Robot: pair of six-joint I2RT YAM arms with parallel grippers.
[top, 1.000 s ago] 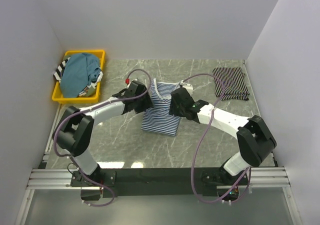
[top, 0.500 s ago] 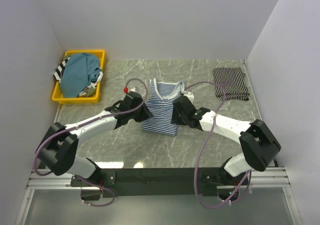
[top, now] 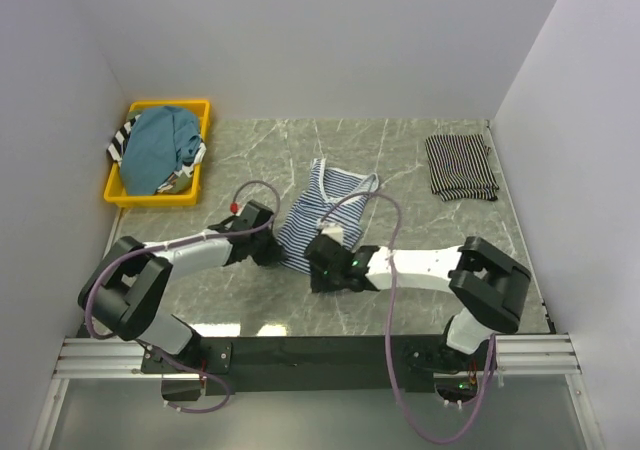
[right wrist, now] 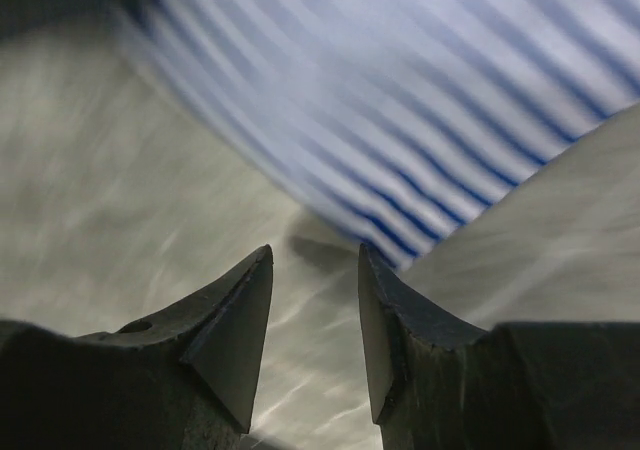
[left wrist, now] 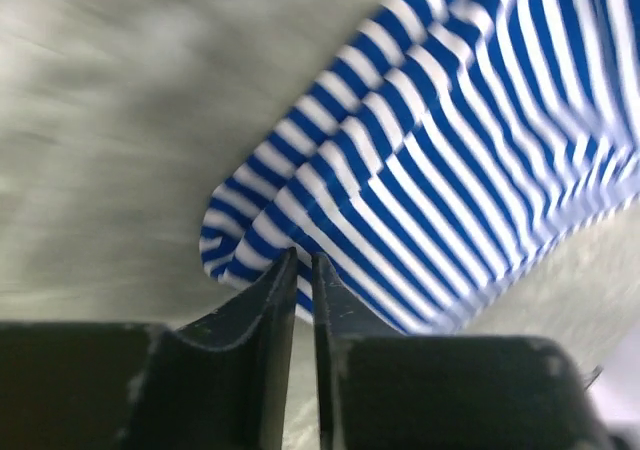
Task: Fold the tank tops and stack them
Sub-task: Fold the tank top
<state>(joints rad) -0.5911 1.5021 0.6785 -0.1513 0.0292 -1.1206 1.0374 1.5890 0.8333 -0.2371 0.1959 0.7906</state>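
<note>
Striped tank top (top: 305,220), hem pinched between left fingers (left wrist: 268,305); right fingers (right wrist: 232,315) spread just short of it.

A yellow plastic bin (top: 150,201) sits at the far-left corner of the marble table (top: 400,150).

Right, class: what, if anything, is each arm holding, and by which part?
The left jaws pinch the blue-and-white striped tank top by a lower hem corner. The right jaws stand open, holding nothing.
</note>
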